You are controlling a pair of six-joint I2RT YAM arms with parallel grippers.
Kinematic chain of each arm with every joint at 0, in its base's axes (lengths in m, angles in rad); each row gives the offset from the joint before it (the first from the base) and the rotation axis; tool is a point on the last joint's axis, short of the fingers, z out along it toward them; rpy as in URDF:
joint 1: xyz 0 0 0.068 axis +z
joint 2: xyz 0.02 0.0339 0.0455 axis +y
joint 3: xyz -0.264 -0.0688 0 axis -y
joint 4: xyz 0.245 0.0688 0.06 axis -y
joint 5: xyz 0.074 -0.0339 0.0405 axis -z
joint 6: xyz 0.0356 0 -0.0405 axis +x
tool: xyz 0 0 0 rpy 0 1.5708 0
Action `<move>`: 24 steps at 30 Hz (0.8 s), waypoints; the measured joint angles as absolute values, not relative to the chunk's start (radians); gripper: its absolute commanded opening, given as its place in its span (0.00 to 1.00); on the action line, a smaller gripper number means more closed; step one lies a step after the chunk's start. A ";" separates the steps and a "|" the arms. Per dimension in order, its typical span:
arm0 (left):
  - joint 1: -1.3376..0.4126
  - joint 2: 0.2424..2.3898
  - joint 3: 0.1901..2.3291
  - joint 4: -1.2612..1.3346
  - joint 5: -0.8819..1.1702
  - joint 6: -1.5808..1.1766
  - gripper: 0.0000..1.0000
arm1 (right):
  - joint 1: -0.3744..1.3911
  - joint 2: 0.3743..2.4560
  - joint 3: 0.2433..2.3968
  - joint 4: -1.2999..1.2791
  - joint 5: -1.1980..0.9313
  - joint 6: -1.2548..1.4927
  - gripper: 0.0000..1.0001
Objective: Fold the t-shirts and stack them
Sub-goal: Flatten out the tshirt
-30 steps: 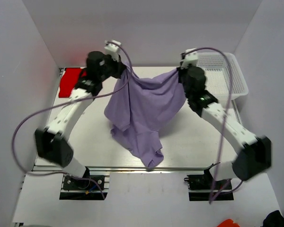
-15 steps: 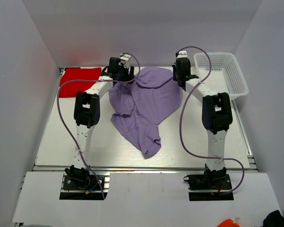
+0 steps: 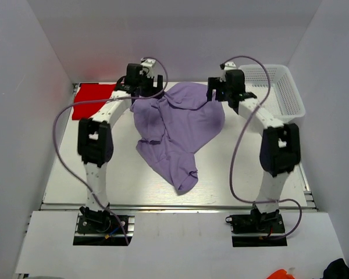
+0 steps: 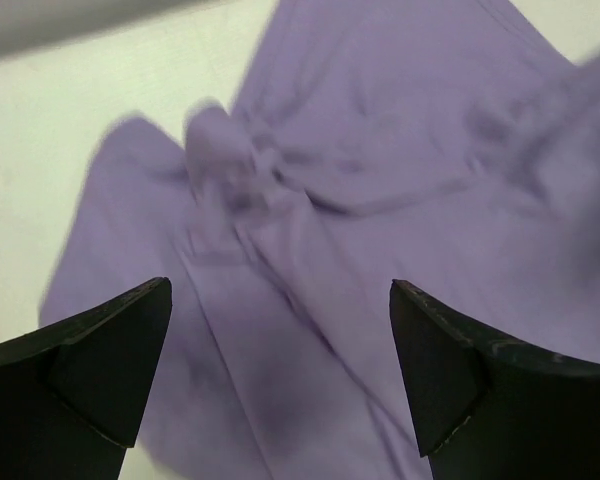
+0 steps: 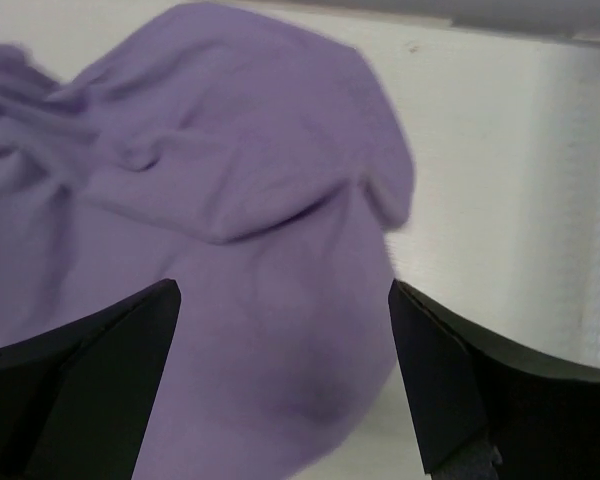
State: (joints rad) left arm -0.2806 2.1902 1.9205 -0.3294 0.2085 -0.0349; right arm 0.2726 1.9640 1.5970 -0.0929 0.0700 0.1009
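Top external view: lavender t-shirt point(image 3: 177, 133) crumpled in a loose heap mid-table point(image 3: 238, 168), broad at the far end, tapering to a bunched tail at the near end; red t-shirt point(image 3: 93, 97) folded flat at the far left corner, well apart; white mesh basket point(image 3: 279, 87) at far right. Left gripper point(image 3: 144, 92) and right gripper point(image 3: 217, 93) poised over the heap's far edge, one at each side, holding nothing. Left wrist view: fingers point(image 4: 100, 360) spread wide, nothing between, wrinkled lavender cloth below with a raised knot of folds just ahead. Right wrist view: fingers point(image 5: 90, 380) likewise apart and empty, a smooth rounded lobe of cloth beneath, table beyond. Likely light, limp, quick to slump and drag; best pinched at a hem, shoulder seam or corner, both sides together, not at mid-cloth.
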 measured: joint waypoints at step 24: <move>-0.382 1.765 0.974 -0.152 0.459 -0.330 1.00 | 0.313 1.871 1.090 0.111 -0.354 0.260 0.90</move>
State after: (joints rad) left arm -0.3824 1.7645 0.9745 -0.1516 0.4595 -0.3298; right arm 0.3134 1.8706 1.0901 0.1112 -0.3542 0.2600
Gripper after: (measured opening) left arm 0.994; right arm 0.904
